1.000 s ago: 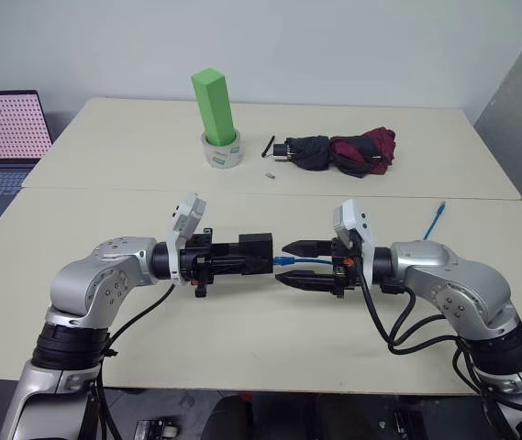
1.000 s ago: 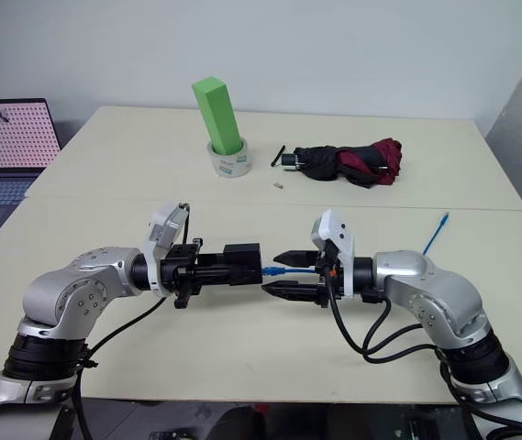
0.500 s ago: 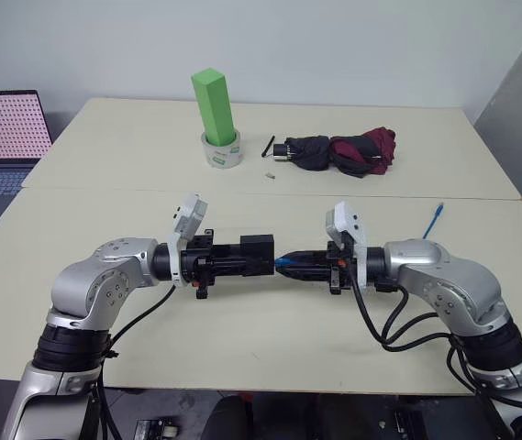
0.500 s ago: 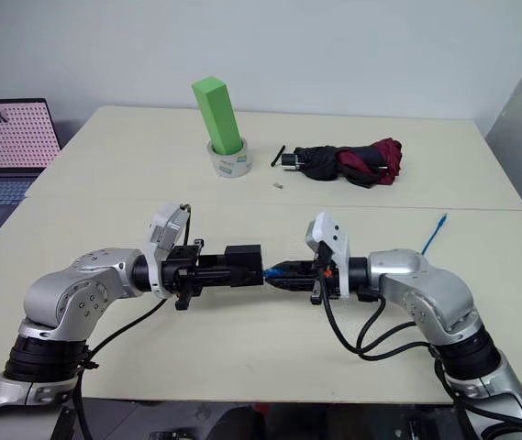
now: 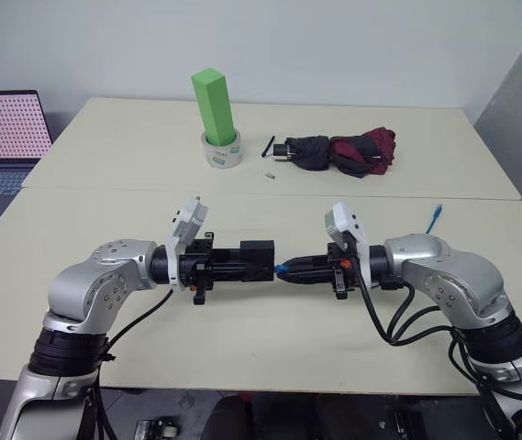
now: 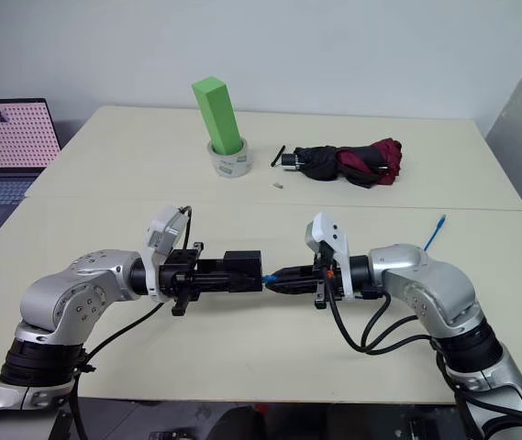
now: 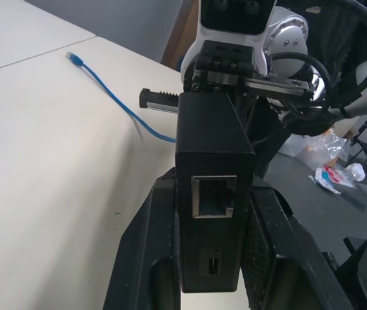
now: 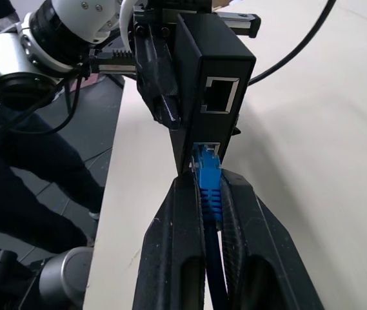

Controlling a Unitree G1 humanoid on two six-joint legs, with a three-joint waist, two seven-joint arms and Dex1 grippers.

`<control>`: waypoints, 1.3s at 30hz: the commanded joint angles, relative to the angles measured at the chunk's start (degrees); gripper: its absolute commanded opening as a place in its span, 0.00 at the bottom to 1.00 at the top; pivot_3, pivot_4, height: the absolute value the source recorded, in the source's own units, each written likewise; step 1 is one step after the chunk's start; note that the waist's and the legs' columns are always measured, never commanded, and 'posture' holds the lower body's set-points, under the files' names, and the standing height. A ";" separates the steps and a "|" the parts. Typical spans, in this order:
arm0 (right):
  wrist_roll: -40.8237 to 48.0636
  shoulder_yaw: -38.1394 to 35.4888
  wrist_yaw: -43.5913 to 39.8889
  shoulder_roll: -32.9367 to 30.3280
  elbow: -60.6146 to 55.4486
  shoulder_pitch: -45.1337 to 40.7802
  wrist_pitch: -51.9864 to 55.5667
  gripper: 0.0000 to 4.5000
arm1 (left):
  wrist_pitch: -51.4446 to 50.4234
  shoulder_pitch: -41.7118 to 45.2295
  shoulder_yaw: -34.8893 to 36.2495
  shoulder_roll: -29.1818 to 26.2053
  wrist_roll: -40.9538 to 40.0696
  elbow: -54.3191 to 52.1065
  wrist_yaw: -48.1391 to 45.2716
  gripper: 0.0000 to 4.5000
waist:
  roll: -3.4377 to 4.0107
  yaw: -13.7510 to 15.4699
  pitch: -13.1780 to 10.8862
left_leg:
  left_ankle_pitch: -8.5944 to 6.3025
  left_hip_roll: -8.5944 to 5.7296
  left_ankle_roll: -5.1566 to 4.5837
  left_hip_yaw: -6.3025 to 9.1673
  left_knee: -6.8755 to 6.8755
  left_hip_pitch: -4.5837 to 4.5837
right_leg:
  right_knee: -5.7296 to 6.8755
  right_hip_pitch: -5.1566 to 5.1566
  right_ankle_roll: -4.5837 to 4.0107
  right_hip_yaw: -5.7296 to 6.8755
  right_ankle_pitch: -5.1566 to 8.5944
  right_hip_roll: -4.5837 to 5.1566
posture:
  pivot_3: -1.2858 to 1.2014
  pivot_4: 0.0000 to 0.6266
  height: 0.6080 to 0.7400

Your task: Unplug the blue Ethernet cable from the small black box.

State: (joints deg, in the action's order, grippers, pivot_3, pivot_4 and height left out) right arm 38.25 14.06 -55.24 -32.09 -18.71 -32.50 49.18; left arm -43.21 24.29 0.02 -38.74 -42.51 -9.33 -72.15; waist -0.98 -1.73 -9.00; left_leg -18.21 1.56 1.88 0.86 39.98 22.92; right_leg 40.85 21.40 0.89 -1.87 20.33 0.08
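You see the left gripper [image 5: 259, 260] clenched on the small black box [image 5: 257, 258], which it holds above the table [image 5: 242, 339], between the 2 arms. The right gripper [image 5: 284, 271] is closed tight on the blue plug of the blue Ethernet cable [image 8: 209, 187], and in the right wrist view this plug sits in the lower port of the box, just under 1 empty port. The cable runs back along the right arm and its far end [image 5: 437, 218] lies on the table near the right edge. For containers, you have only the roll of tape [image 5: 222, 149], and the green block [image 5: 214, 105] stands upright inside its ring. Beside it, to the right, lies the folded umbrella [image 5: 338, 152], with 1 small pale piece [image 5: 267, 172] between them. The table is pale beige, made of 2 tops joined by a seam. A laptop [image 5: 2, 137] is open at the left, and a plain light wall [image 5: 334, 46] is behind
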 commanded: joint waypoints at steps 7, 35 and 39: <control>4.06 -2.31 -1.08 0.00 -2.79 -0.17 2.81 0.43 | 1.71 0.66 -0.69 0.07 -0.22 -1.42 -0.93 0.17 | 0.00 0.00 0.00 | 0.00 0.00 -0.01 0.00 0.00 0.00 | 0.00 0.00 0.00 0.00 0.00 0.00 | 0.52 0.24 1.00; 5.27 -3.87 1.48 1.84 -1.24 0.98 4.49 0.01 | 1.31 0.46 -0.47 0.65 -1.13 -2.20 -0.18 0.17 | 0.00 0.00 0.00 | 0.00 0.00 -0.01 0.00 -0.01 0.01 | -0.01 0.00 0.00 0.00 0.00 0.00 | 0.52 0.24 1.00; 5.02 -3.53 0.36 1.16 -0.60 0.23 4.68 0.01 | 1.41 0.24 -0.83 0.10 -1.12 -2.59 -1.24 0.17 | 0.00 0.00 0.00 | 0.00 0.00 -0.01 0.00 -0.01 0.00 | -0.01 0.00 0.00 0.00 0.00 0.00 | 0.52 0.24 1.00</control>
State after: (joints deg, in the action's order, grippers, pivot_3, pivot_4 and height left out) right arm 43.35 10.49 -54.15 -30.55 -18.90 -30.99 54.27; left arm -42.16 24.31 -0.91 -38.48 -42.67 -9.60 -73.17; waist -0.98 -1.73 -9.00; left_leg -18.21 1.55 1.87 0.86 39.97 22.92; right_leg 40.84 21.40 0.89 -1.87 20.33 0.08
